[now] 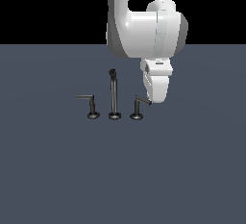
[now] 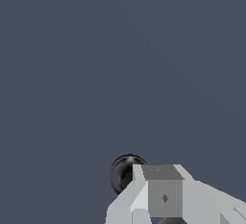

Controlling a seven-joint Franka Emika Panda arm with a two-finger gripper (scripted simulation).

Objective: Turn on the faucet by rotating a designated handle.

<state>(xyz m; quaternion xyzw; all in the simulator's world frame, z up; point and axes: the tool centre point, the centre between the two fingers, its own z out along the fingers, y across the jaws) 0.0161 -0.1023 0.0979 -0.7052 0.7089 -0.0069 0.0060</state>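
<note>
1. Grey floor (image 1: 120,180) fills the front of the exterior view; behind that bare stretch stands the faucet (image 1: 114,95), a small dark three-piece set.
2. Its tall spout (image 1: 114,93) rises in the middle. On the exterior view's right is the designated handle (image 1: 140,106), a short L-shaped lever on a round base. Its mirror twin (image 1: 88,104) stands on the exterior view's left and looks untouched.
3. Over the designated handle's outer end hangs the gripper (image 1: 153,102), tilted, its lower tip at or touching the lever arm. Whether the jaws are apart or together cannot be told from this view.
4. By my judgement the lever is rigid metal, light to move and smooth, so it may slip. It turns about its post. A sideways push near the free end of the arm should give the most leverage; pinching it seems unnecessary.
5. Seen from the wrist, a pale finger block (image 2: 163,192) covers much of the lever. Only a dark, glossy rounded part of the designated handle (image 2: 122,172) shows, touching or just beside the block.
6. Jaw spacing is not visible here either.
</note>
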